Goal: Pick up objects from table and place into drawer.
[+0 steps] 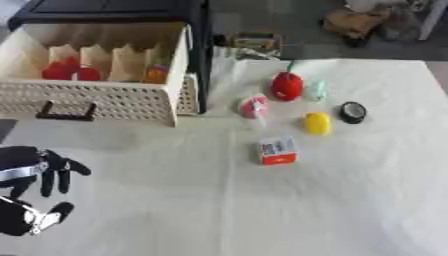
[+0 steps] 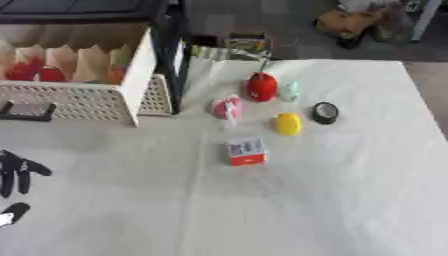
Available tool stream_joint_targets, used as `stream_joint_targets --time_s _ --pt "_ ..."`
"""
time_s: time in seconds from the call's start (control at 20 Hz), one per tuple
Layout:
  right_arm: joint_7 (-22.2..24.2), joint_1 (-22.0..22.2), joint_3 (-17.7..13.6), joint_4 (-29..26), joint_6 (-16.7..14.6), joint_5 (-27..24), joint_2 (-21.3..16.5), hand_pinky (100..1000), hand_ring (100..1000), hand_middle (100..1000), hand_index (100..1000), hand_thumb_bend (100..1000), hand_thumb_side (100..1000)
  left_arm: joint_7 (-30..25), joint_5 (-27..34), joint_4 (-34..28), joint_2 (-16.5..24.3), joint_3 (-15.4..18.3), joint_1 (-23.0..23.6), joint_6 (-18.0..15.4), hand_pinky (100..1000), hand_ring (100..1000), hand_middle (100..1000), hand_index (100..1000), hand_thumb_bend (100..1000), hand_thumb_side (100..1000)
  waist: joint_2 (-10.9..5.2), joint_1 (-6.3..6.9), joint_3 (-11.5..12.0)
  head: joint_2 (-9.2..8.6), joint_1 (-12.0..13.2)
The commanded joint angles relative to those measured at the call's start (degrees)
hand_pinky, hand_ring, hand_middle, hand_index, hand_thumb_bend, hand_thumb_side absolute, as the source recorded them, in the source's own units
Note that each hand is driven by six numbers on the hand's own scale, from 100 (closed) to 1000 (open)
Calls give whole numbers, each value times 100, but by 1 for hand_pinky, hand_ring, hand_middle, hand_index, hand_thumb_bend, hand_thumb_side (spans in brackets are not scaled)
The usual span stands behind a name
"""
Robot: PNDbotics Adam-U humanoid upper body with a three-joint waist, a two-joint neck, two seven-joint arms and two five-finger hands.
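The small box (image 1: 277,151), white with a red base and a printed label, stood on the white table (image 1: 350,210) closest to the robot, with nothing gripping it. Behind it lay a yellow object (image 1: 318,123), a pink object (image 1: 254,106), a red object (image 1: 287,86), a pale green object (image 1: 316,90) and a black round object (image 1: 353,112). The drawer (image 1: 96,100) was pulled open at the far left and held red and orange things already. The left hand (image 1: 52,172) was in the air at the lower left, fingers relaxed, holding nothing. The right hand was not visible. The next pick had not begun, I think; it called for a reach toward the objects.

No text can be read — the small box (image 1: 277,151) bears only a blurred label.
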Motion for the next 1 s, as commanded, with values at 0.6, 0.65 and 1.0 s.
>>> stream_joint_targets --time_s 0.6,0.65,1.0 --pt "39 -24 -77 -96 95 -5 -22 757 640 630 733 153 880 262 -341 -72 122 -8 -678 638 312 528 537 829 105 408 -19 19 -64 -193 81" --pt "39 -25 -77 -96 98 -9 -17 757 640 630 733 153 879 234 -386 -72 123 -25 -725 676 317 537 546 829 105 408 -14 21 -72 -205 93" --pt "35 -10 -89 -96 124 -16 10 757 635 627 730 156 872 100 -572 159 71 -85 -1040 838 358 597 605 867 105 408 16 41 -120 -285 134"
